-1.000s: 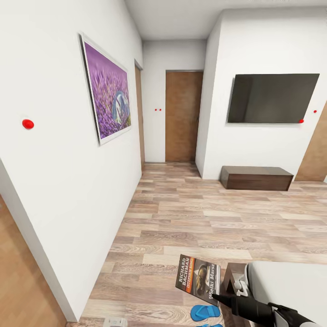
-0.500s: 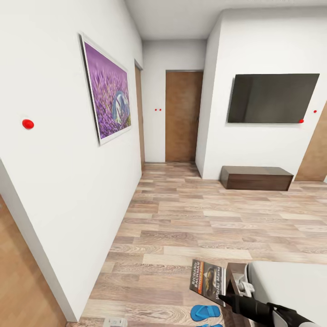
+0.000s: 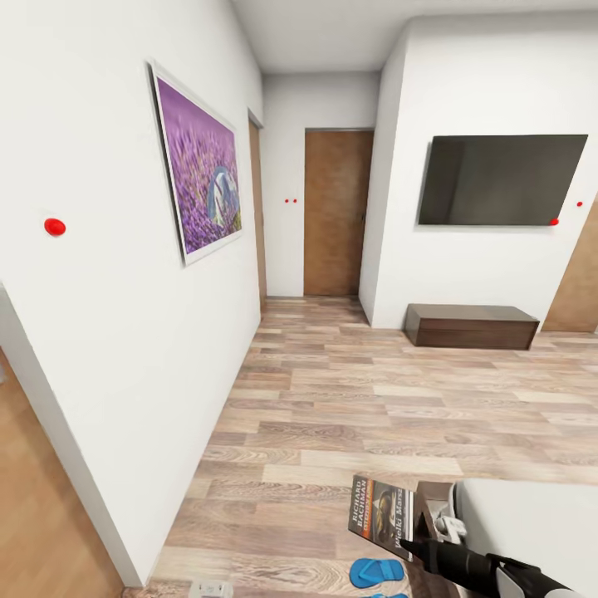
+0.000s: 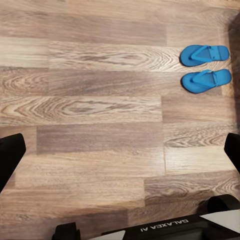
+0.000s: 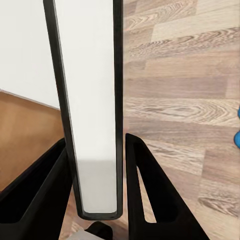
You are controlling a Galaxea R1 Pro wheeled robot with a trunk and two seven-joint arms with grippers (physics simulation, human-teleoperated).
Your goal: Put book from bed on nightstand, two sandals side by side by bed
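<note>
In the head view my right gripper [image 3: 413, 544] is shut on the book [image 3: 380, 515], holding it upright above the floor by the bed's [image 3: 531, 519] corner. The dark cover with white lettering faces the camera. The right wrist view has the book [image 5: 92, 100] edge-on, clamped between the two black fingers [image 5: 150, 195]. Two blue sandals [image 4: 204, 54] [image 4: 206, 80] lie side by side on the wood floor in the left wrist view. One sandal [image 3: 375, 571] sits below the book in the head view. My left gripper [image 4: 120, 155] hangs open over bare floor. The nightstands are out of view.
A white wall with a purple painting [image 3: 199, 174] runs along the left. A low dark brown dresser [image 3: 469, 325] stands under a wall-mounted TV [image 3: 501, 180] at the far right. A brown door [image 3: 335, 212] closes the hallway end. Wood-plank floor stretches ahead.
The book has swung to the right in my right gripper and turned more edge-on. The whole head view has shifted very slightly.
</note>
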